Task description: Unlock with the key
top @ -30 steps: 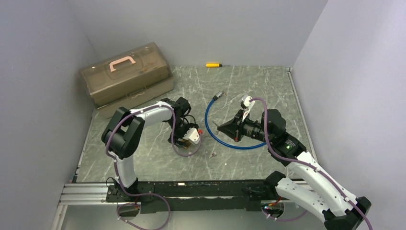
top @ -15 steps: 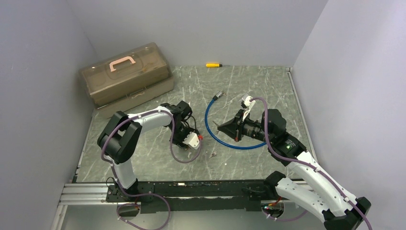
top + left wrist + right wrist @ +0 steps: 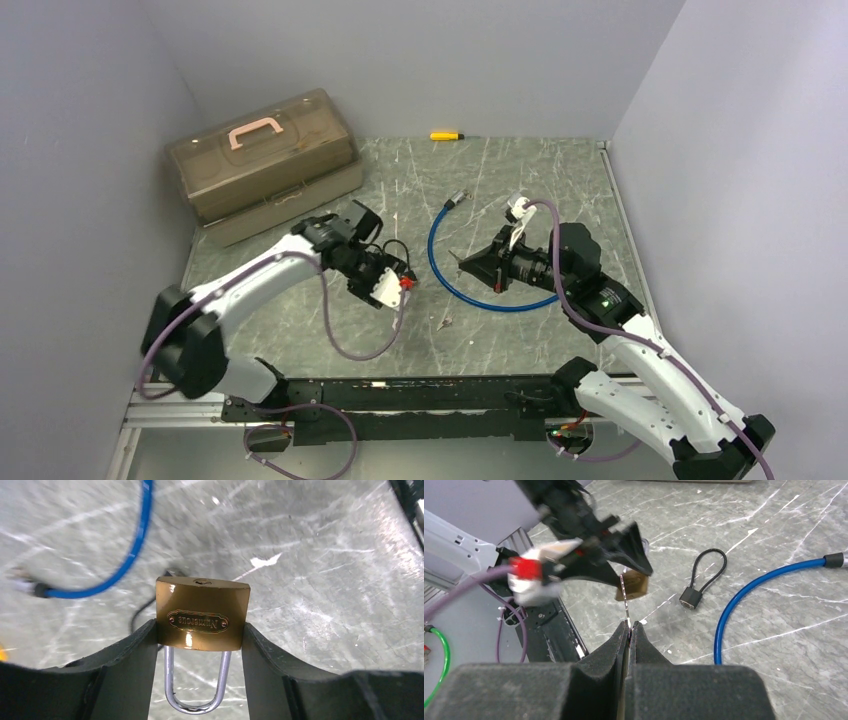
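Observation:
My left gripper [image 3: 200,628] is shut on a brass padlock [image 3: 202,611], gripping its body by the sides. The keyhole end is tilted into the camera's view and the steel shackle [image 3: 196,700] points back toward the wrist. The padlock is held above the table. My right gripper [image 3: 629,625] is shut on a thin silver key [image 3: 624,597], whose blade points at the padlock [image 3: 632,586] a short way off. In the top view the left gripper [image 3: 398,281] and the right gripper [image 3: 464,265] are close to each other near the table's middle.
A small black lock with a cable loop [image 3: 692,597] lies on the table near the grippers. A blue cable loop [image 3: 470,291] lies under the right gripper. A brown toolbox [image 3: 265,160] stands at the back left. A yellow screwdriver [image 3: 445,135] lies by the back wall.
My left arm has swung its elbow down and out to the left, lifting and tilting the gripper with the padlock. The right arm has barely moved.

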